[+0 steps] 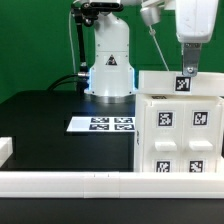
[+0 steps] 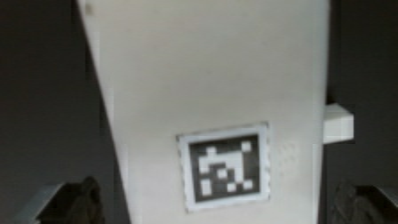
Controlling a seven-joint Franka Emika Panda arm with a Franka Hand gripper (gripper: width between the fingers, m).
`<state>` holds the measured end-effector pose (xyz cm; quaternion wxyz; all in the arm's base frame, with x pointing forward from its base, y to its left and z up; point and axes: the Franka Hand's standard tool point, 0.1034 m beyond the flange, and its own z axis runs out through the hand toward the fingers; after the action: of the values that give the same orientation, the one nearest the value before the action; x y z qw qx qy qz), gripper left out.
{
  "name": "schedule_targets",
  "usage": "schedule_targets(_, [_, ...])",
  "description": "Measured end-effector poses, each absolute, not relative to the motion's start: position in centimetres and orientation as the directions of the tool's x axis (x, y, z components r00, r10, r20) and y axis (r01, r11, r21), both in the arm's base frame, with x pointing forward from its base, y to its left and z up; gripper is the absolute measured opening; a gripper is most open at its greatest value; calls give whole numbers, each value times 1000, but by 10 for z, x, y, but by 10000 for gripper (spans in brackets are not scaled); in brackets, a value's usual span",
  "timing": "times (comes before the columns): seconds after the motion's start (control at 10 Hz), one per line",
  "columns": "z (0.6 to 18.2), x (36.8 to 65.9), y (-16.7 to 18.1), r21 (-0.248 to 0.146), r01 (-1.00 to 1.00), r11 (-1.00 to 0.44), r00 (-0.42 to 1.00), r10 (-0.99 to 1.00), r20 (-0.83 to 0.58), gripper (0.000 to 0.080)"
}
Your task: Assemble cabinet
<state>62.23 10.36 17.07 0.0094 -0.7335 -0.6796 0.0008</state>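
The cabinet [image 1: 178, 125] is a white boxy body at the exterior view's right, its front face carrying four square tags. A white panel with one tag [image 1: 183, 84] lies across its top. My gripper [image 1: 188, 68] hangs straight down over that panel. In the wrist view the tagged panel [image 2: 205, 90] fills the picture, and its tag [image 2: 228, 165] lies between my fingertips [image 2: 75, 203]. The fingers stand wide apart, one on each side of the panel, with thin dark gaps between them and its edges. The gripper [image 2: 217, 205] is open around the panel.
The marker board [image 1: 102, 124] lies flat on the black table at the centre. The robot's white base [image 1: 108, 70] stands behind it. A white rail [image 1: 70, 182] runs along the front edge, with a short white block [image 1: 5, 150] at the exterior view's left.
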Motion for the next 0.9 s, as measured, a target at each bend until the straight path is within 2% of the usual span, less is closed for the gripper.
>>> schedule_targets(0.2, [169, 622, 100, -16, 994, -104, 104, 995, 10, 649])
schedule_targets(0.5, [156, 621, 96, -26, 992, -122, 123, 992, 8, 649])
schedule_targets(0.6, [154, 623, 98, -18, 992, -127, 127, 992, 11, 649])
schedule_targets(0.8, [153, 623, 96, -19, 989, -145, 146, 989, 10, 649])
schedule_targets(0.9, [153, 623, 96, -19, 986, -164, 164, 986, 10, 549])
